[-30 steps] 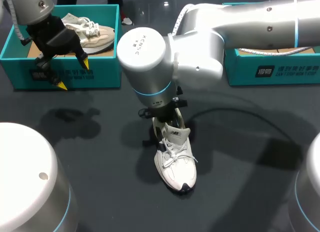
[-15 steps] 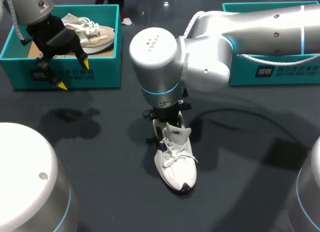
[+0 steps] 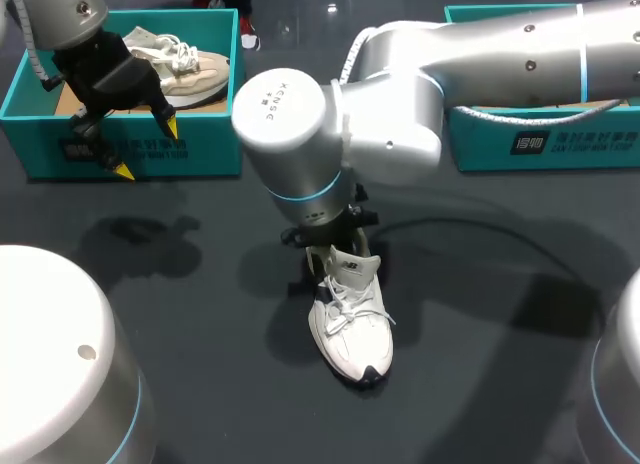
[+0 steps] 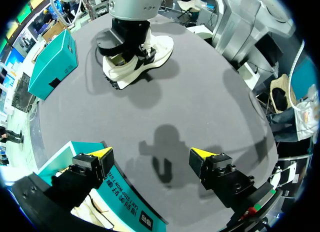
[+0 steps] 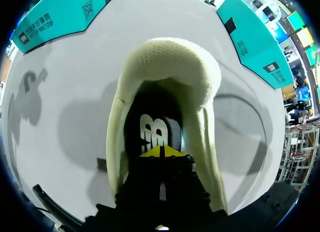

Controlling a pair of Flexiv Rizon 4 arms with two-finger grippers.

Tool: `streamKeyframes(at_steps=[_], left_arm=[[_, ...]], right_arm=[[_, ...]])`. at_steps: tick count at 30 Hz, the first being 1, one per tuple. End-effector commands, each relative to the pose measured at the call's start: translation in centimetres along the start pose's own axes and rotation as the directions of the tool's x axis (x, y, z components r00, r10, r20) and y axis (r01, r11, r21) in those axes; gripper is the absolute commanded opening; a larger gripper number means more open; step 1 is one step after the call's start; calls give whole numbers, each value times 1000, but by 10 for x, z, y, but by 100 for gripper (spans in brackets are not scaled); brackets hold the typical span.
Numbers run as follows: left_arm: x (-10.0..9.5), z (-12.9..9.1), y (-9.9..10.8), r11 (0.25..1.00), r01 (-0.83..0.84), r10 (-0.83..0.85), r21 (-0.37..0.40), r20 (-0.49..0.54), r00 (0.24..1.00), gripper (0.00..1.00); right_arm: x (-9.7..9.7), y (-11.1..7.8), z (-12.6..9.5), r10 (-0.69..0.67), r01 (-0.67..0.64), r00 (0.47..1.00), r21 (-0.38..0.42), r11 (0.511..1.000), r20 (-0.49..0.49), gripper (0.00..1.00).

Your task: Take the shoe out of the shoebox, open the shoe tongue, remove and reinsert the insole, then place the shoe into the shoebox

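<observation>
Insole reinsertion is judged the step in hand. The white shoe (image 3: 352, 334) stands mid-table. The right gripper (image 5: 161, 152) sits in its opening, fingers closed at the insole (image 5: 151, 128). The left gripper (image 3: 147, 149) hovers far left, fingers spread. The next move calls for releasing the insole inside the shoe.

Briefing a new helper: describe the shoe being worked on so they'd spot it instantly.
On the dark grey table, look mid-table under the right arm's end effector. That white lace-up sneaker stands on the tabletop, whereas the beige sneaker lies inside the teal cardboard shoebox at far left.
</observation>
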State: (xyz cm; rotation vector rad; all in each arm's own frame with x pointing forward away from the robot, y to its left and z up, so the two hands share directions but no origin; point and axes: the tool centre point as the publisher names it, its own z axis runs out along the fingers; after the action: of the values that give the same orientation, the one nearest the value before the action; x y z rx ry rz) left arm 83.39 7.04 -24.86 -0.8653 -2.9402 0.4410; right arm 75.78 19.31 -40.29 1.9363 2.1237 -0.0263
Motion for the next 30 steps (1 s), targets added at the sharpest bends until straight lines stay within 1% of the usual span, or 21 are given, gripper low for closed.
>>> streamKeyframes(at_steps=[1, 8, 12, 15, 17, 19, 21, 24, 30], left_arm=[[1, 0, 0, 1000, 0, 0, -3, 0, 1000, 100], [1, 0, 0, 1000, 0, 0, -3, 0, 1000, 100], [1, 0, 0, 1000, 0, 0, -3, 0, 1000, 100], [1, 0, 0, 1000, 0, 0, -3, 0, 1000, 100], [1, 0, 0, 1000, 0, 0, -3, 0, 1000, 100], [1, 0, 0, 1000, 0, 0, -3, 0, 1000, 100], [1, 0, 0, 1000, 0, 0, -3, 0, 1000, 100], [1, 0, 0, 1000, 0, 0, -3, 0, 1000, 100], [1, 0, 0, 1000, 0, 0, -3, 0, 1000, 100]], right_arm=[[-5, 2, 1, -2, 2, 1000, 7, 1000, -31, 0], [-10, 5, -20, -21, 22, 999, 19, 1000, -41, 0], [-14, 6, -28, -31, 33, 997, 26, 999, -69, 0], [-17, 7, -29, -43, 49, 993, 58, 997, -108, 0], [-19, 7, -27, -46, 59, 990, 94, 994, -134, 0], [-21, 7, -25, -61, 85, 982, 126, 988, -179, 0], [-24, 6, -24, -76, 108, 973, 138, 984, -218, 0], [-23, 3, -23, -70, 113, 970, 178, 977, -234, 0], [-17, -6, -24, -55, 109, 966, 207, 972, -251, 0]])
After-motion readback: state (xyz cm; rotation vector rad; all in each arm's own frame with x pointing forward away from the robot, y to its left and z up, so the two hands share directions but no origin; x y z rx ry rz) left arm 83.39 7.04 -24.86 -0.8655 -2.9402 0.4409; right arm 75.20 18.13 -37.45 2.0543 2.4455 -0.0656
